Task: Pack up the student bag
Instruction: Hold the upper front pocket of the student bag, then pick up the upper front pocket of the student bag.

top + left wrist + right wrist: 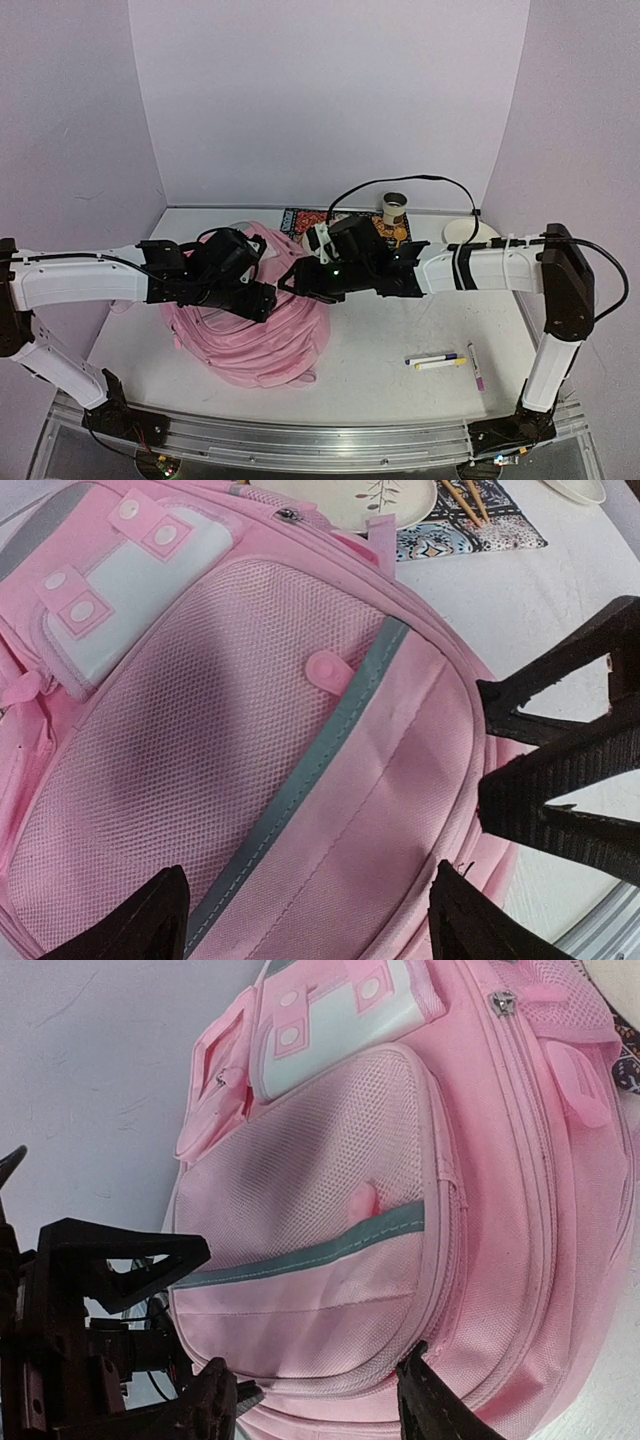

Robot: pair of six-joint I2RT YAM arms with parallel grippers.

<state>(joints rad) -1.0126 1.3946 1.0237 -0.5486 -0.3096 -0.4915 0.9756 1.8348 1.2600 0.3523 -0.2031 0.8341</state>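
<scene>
The student bag [262, 335], a soft pink backpack, lies on the table left of centre with its front up. A mesh pocket with a grey strip [300, 780] and a white patch [120, 590] show on it. My left gripper [305, 932] is open just above the lower front pocket, with nothing between its fingers. From the other side my right gripper [320, 1410] is open too, and its fingertips [430, 1405] straddle the rounded bottom edge of the front pocket [310, 1310]. In the top view the two grippers [262, 298] [292, 280] nearly meet over the bag.
A patterned mat [300, 220] with a plate [360, 495] and chopsticks [465, 500] lies behind the bag. A paper cup [395, 208] and a white bowl [470, 232] stand at the back right. Three markers [437, 359] lie on the table at the front right.
</scene>
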